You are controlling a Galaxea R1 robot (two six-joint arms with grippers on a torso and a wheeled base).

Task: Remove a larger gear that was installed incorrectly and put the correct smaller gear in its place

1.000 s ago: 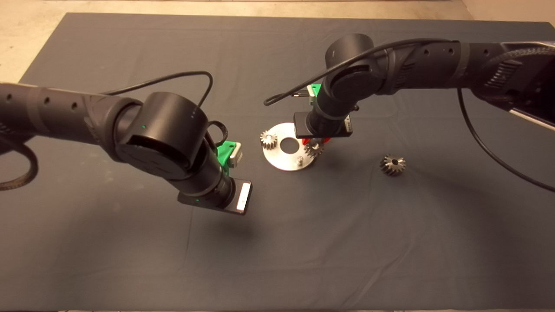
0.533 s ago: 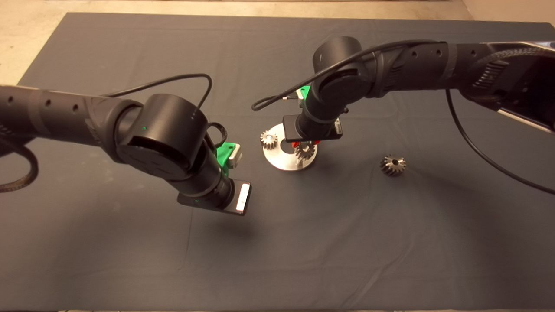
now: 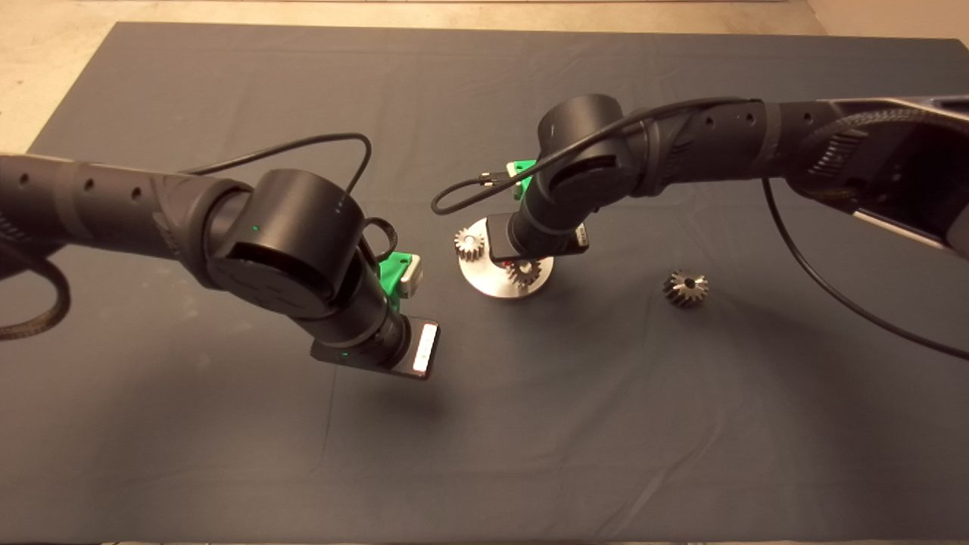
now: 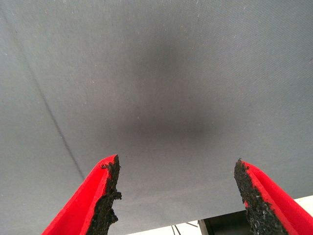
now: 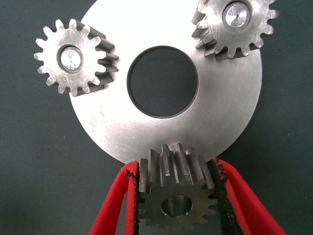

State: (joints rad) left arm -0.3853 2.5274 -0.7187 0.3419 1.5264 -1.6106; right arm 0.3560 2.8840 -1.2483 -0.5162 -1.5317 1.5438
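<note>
My left gripper [image 4: 177,196] hangs over bare mat [image 3: 189,424] at centre left of the head view, fingers spread wide and holding nothing. Just right of it lies the round steel plate [image 3: 484,278] with a small gear [image 3: 469,244] on its left edge. My right gripper [image 5: 176,198] is clamped on the smaller gear [image 5: 176,193], held above the plate's rim. The larger gear [image 3: 686,288] lies on the mat, centre right, well apart.
</note>
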